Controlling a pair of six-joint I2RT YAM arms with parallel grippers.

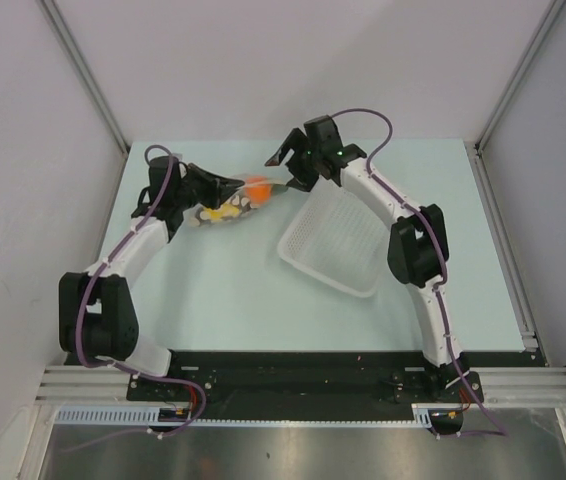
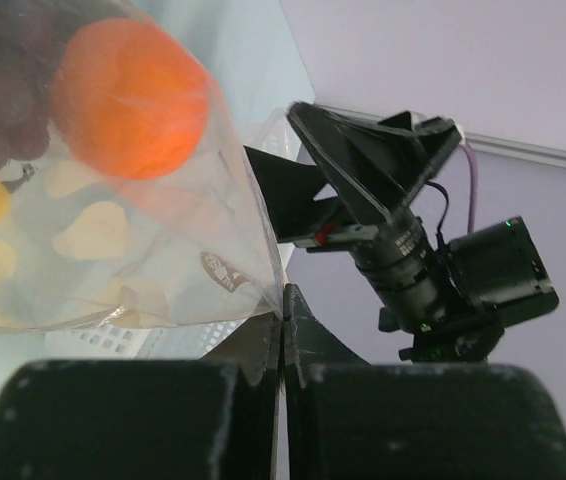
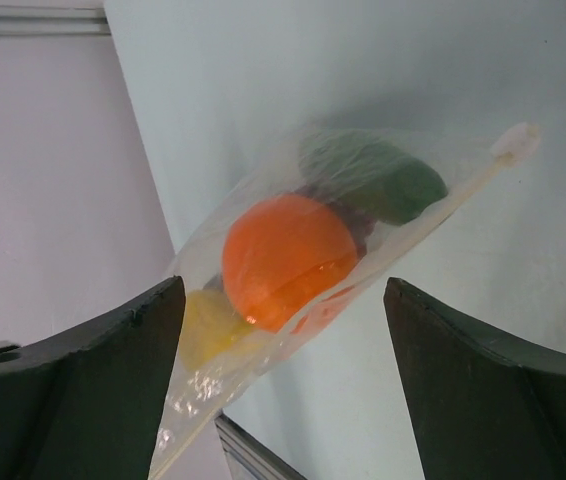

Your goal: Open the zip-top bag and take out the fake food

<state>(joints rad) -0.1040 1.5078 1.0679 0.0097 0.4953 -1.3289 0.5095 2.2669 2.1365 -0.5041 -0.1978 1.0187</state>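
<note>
From above, your left end effector (image 1: 225, 188) is clamped on the bag (image 1: 241, 206), held over the far tabletop (image 1: 233, 300) near the basket (image 1: 285, 248). The right end effector (image 1: 285, 172) gapes empty just beside it.

Left wrist: only a corner is pinched, so pull gently.

Right wrist: the orange ball (image 3: 288, 260) sits dead ahead. Close on the bag's thin edge instead, not the food.

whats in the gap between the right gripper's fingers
The zip-top bag with its orange ball, framed by the open right gripper in the right wrist view.
</note>
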